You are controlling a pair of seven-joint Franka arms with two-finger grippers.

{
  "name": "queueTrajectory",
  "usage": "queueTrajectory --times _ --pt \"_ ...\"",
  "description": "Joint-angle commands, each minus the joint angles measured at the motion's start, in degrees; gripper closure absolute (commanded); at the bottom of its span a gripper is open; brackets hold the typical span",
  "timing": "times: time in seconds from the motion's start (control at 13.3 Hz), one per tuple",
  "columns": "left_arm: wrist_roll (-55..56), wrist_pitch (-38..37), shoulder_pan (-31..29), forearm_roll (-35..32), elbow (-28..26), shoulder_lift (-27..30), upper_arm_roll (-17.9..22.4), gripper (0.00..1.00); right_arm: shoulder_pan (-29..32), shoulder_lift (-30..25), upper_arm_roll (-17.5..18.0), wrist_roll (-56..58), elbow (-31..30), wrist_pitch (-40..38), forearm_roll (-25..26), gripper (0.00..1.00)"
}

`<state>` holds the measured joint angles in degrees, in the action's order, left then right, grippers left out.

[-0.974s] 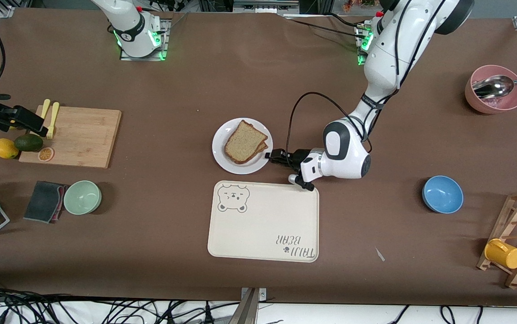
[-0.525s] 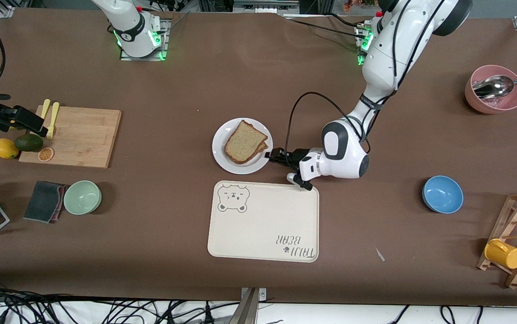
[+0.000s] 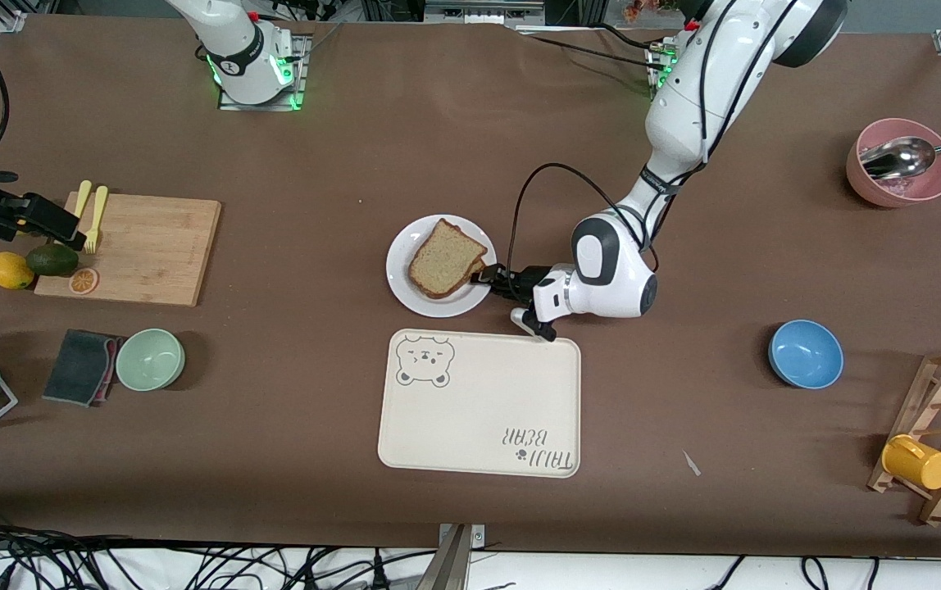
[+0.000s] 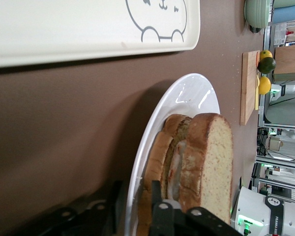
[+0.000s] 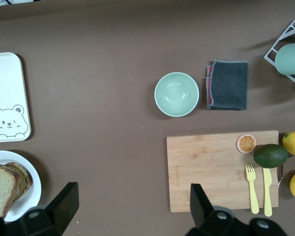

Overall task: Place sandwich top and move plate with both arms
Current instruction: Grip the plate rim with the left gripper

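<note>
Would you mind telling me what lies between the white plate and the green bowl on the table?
Nothing: in the front view only bare brown table runs between the plate and the green bowl. The right wrist view shows the same.

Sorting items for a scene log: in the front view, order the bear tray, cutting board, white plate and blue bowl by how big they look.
Largest to smallest:
1. bear tray
2. cutting board
3. white plate
4. blue bowl

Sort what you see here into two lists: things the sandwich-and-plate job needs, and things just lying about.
Job: sandwich top, plate, left claw at the plate's rim, right claw waiting.
Lying about: bear tray, cutting board, green bowl, blue bowl.
</note>
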<state>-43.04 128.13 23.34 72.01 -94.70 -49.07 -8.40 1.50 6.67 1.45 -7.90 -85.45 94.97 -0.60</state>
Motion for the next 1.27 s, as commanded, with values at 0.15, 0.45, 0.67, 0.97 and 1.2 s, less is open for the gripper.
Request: queueTrajectory --times 0.15,0.45,0.67,0.97,1.2 --pt "-3.8 0.4 0.2 2.3 1.2 -1.0 0.5 1.00 0.5 0.2 0.1 0.7 0.6 0.0 -0.5 0.00" --pt "-3.8 0.3 -0.1 2.2 1.2 -0.8 0.5 1.00 0.5 0.2 0.1 0.7 0.6 0.4 -0.5 0.00" --pt "-3.1 -1.6 -1.9 2.1 1.2 0.5 0.4 1.00 0.5 0.2 0.1 0.7 0.6 0.4 -0.5 0.00" --pt "-2.1 -6.7 -3.9 2.2 1.2 2.5 0.3 1.00 0.5 0.2 0.2 0.7 0.6 0.4 -0.5 0.00" --pt "-1.0 -7.0 -5.6 2.1 1.4 3.4 0.1 1.00 0.4 0.2 0.2 0.6 0.6 0.5 -0.5 0.00"
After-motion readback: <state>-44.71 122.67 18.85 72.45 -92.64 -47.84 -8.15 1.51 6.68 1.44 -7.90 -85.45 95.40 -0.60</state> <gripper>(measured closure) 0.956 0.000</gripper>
